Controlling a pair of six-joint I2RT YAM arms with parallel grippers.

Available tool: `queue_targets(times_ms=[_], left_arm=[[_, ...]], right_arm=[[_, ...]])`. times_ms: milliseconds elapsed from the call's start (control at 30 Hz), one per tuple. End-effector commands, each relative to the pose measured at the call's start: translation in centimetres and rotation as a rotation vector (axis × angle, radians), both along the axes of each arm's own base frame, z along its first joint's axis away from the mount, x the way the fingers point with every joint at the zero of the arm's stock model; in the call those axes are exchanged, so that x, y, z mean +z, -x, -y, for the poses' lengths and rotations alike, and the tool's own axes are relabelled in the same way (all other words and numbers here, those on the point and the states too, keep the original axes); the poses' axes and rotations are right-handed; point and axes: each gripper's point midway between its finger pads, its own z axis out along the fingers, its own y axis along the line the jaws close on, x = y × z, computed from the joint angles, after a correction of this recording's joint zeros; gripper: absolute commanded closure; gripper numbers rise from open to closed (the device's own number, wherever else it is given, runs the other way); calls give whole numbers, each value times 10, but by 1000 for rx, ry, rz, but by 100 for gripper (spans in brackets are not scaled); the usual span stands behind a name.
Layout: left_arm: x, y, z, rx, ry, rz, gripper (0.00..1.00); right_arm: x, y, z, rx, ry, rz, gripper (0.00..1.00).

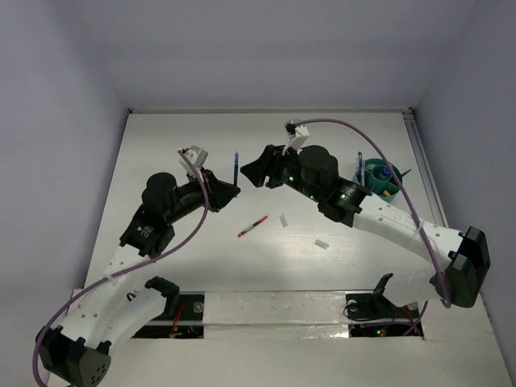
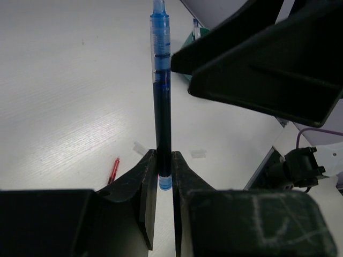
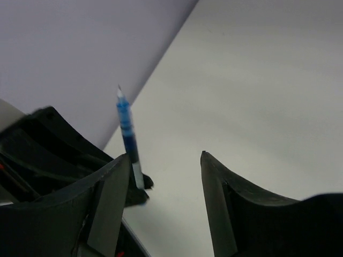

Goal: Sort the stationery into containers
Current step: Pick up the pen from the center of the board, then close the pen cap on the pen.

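Well, starting at the bottom of the top view, two small white blocks (image 1: pixel 322 244) lie on the white table (image 1: pixel 177 137). The second block (image 1: pixel 284 219) lies a little beyond the first and apart from it. One thin red pen (image 1: pixel 252 226) lies flat to their left, touching nothing.

Up at centre frame, the two claws meet nose to nose. The left gripper (image 2: pixel 162 155) is clenched on the lower end of one thin blue translucent pen (image 2: pixel 162 107), lifted clear of the table. The right gripper (image 3: pixel 165 158) is released, jaws wide apart with nothing between them. The blue pen stands just beside the finger (image 3: pixel 110 198) at the left of the right wrist view.

Off to the right, one round teal plastic tub (image 1: pixel 379 179) sits close to the table's right edge. Thin items poke out of it, too small to count.

For room to move, broad white tabletop shows at upper left and along the far edge. Pale walls close in on three sides.
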Motion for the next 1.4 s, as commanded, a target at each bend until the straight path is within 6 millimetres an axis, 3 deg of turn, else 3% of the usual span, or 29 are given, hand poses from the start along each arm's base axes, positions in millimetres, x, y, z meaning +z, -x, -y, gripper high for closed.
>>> queue_targets(times_ms=[0, 133, 233, 267, 300, 367, 433, 533, 667, 700, 867, 1133, 1367], left_arm=[[19, -6, -11, 59, 4, 99, 100], [23, -13, -25, 135, -13, 119, 100], [25, -15, -28, 152, -28, 131, 100], [24, -15, -30, 158, -33, 131, 100], [25, -15, -31, 164, -36, 133, 100], [24, -17, -32, 171, -49, 141, 100], [24, -18, -33, 175, -53, 145, 100], [23, -17, -32, 172, -53, 143, 100], [20, -14, -31, 163, -62, 130, 100], [21, -14, -31, 163, -63, 132, 100], [22, -10, -31, 157, -60, 141, 100], [22, -8, -28, 148, -66, 143, 100], [22, -8, -29, 153, -80, 147, 100]], right_arm=[[5, 17, 19, 18, 69, 18, 38], [-12, 27, 47, -26, 145, 4, 38], [-46, 38, 71, -58, 230, -71, 56], [-58, 41, 77, -70, 256, -103, 74], [-70, 42, 85, -90, 279, -141, 82], [-113, 55, 103, -118, 373, -269, 96], [-146, 64, 120, -147, 448, -360, 100], [-184, 84, 147, -178, 583, -497, 97], [-216, 103, 174, -192, 725, -660, 60], [-222, 105, 178, -189, 733, -696, 57], [-238, 91, 214, -264, 808, -761, 44], [-271, 84, 210, -119, 1006, -822, 40], [-282, 71, 206, -104, 1060, -817, 41]])
